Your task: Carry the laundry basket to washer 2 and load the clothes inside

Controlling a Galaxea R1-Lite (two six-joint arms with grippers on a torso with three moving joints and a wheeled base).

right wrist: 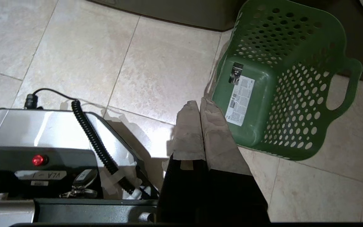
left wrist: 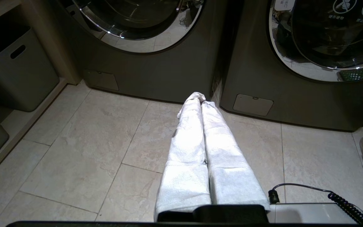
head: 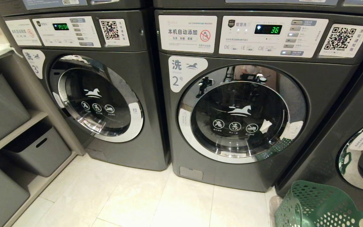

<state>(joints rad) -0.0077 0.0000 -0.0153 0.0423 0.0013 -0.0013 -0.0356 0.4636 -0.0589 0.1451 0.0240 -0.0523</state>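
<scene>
On the tiled floor (head: 156,201) before a row of dark grey front-loading washers, the green laundry basket (right wrist: 273,85) sits near the lower right corner of washer 2 (head: 254,104), in front of the next machine along. The basket looks empty: its floor shows only a printed label (right wrist: 239,94), with no clothes visible in it. Washer 2's round chrome-rimmed door (head: 241,113) is closed against its front, and its display (head: 268,29) reads 36. A pale scrap shows behind the glass, though what it is cannot be told.

Neither arm appears from the head camera. The right gripper (right wrist: 200,105), wrapped in tan padding, is clenched on nothing and hangs over the floor just beside the basket's near wall. The left gripper (left wrist: 202,101), wrapped in white cloth, is also clenched and empty, pointing at the seam between washer 3 (head: 96,94) and washer 2.

By these signs the loading seems finished. If anything remains, a sensible approach would be to check the door is fully latched and keep both arms clear of the basket.
</scene>
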